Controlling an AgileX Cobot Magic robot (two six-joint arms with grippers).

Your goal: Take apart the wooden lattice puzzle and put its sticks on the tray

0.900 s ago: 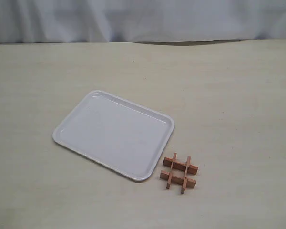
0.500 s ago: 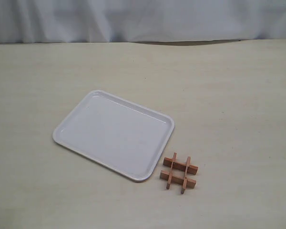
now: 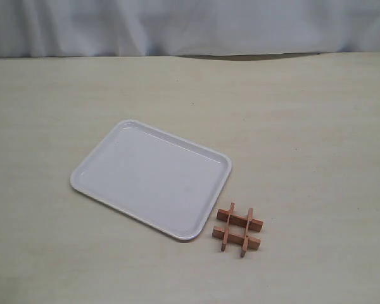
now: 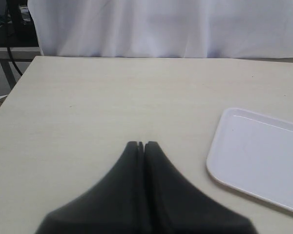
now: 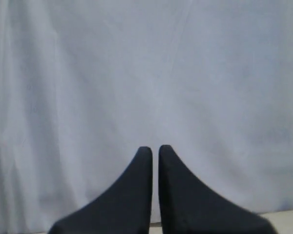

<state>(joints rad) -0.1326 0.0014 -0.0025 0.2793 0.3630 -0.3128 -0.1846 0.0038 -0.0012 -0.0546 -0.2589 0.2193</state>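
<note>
Starting at the left of the exterior view, you have the tray [image 3: 151, 178] lying flat and bare at centre-left, its low rim glossy and probably slippery under a stick that slides. Just beside its lower right corner, in the lower middle of the frame, sits the wooden lattice puzzle [image 3: 238, 229], whole, all four of the sticks interlocked and not touching the tray. Judge it light, stiff and loosely notched: it will skid on the table [image 3: 316, 126] if you push sideways, so pin one crossing stick and lift another by a protruding end. Neither arm shows in the exterior view. In the left wrist view the left gripper [image 4: 141, 144] has its jaws pressed together over bare table, the tray at the frame's right. The right gripper [image 5: 155, 148] looks nearly closed, a thin gap perhaps remaining, facing the white curtain [image 5: 146, 73]. Open table surrounds the puzzle on its right and lower sides.
</note>
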